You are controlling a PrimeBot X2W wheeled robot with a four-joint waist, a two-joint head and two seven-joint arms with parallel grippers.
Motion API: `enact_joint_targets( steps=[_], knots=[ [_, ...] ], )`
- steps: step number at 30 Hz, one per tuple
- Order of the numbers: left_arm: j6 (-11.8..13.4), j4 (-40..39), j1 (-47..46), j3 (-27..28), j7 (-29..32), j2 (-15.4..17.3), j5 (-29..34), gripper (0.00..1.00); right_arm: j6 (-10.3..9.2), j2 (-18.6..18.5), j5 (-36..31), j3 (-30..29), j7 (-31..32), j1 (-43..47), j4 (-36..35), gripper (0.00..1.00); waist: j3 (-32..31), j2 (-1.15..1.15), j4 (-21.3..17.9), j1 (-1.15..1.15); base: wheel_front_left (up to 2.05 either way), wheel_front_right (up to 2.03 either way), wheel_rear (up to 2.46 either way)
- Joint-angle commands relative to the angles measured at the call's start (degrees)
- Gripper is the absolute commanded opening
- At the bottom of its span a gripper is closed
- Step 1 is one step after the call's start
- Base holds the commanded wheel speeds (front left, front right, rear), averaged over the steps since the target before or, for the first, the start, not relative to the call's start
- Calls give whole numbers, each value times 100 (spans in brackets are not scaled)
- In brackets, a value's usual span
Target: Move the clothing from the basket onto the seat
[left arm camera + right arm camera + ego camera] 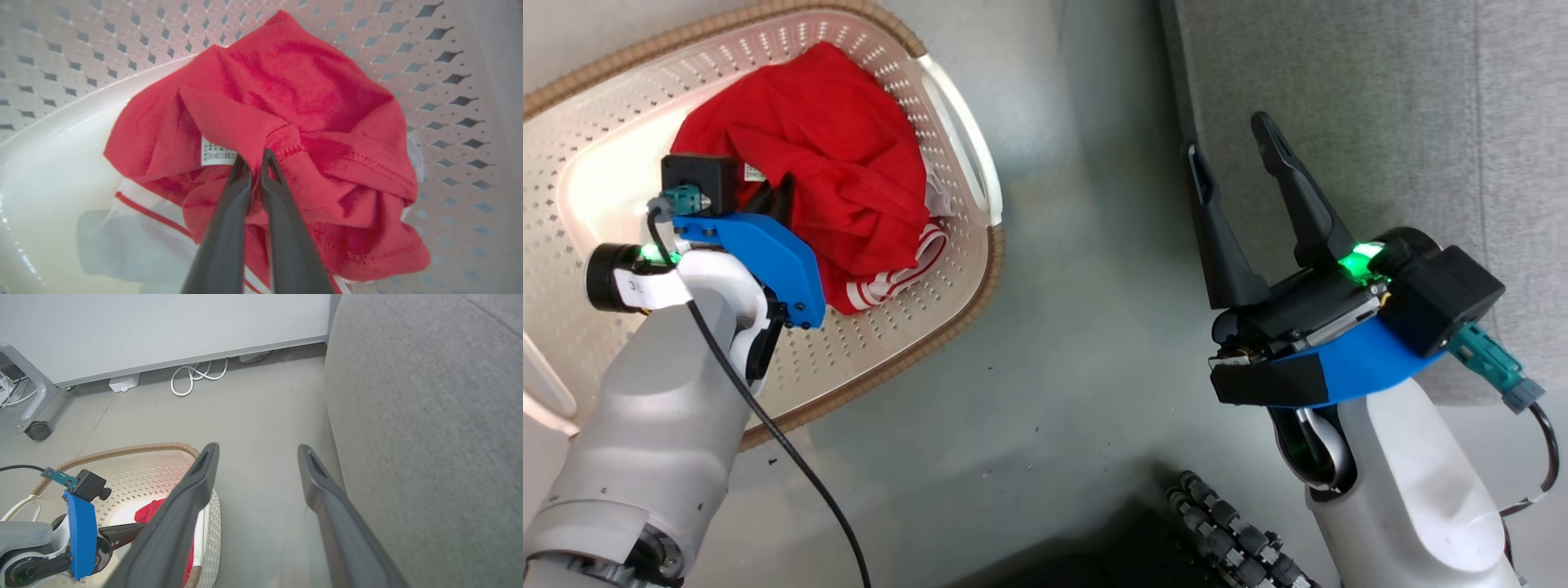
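Note:
The clothing (833,163) is a crumpled bright red bundle with white-striped trim, lying in the cream perforated basket (915,90) at the upper left of the head view. My left gripper (780,192) reaches down into the basket. In the left wrist view its two dark fingers (229,212) are pressed together on a red fold of the clothing (318,102) beside a white label. My right gripper (1229,139) hangs open and holds nothing, over the floor at the edge of the grey seat (1380,98). In the right wrist view its fingers (192,490) stand wide apart, with the seat (429,416) alongside.
A strip of grey floor (1078,286) separates basket and seat. My dark wheeled base (1225,523) shows at the bottom. In the right wrist view a coiled white cable (196,373) and a caster wheel (37,430) lie by the far wall.

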Motion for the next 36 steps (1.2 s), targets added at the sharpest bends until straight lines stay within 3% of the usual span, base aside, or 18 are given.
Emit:
enact_joint_targets(
  steps=[1, 7, 18, 29, 36],
  knots=[
    [-13, -29, -10, -13, -57, 43, -43, 0, 1, 11, 31, 24, -20, -106, 17, 100, -61, 0, -39, 0, 0, 0, 0],
    [-14, -110, 228, -43, -332, 67, -206, 0, 1, 7, 92, 148, -20, -293, 206, 100, -535, 0, -137, 0, 0, 0, 0],
    [-14, -612, 1220, -495, -645, -419, -513, 0, 1, 6, -176, 45, -19, 153, 881, 100, -2479, 0, 420, 0, 0, 0, 0],
    [-14, -1613, 1860, -634, -710, -460, -340, 0, 1, 4, -385, -173, 158, 710, 1257, 100, -4077, 0, 953, 0, 0, 0, 0],
    [-14, -2170, 2049, -627, -712, -527, -26, 0, 1, 4, -374, -205, 351, 1083, 1299, 100, -4751, 0, 1256, 0, 0, 0, 0]
  ],
)
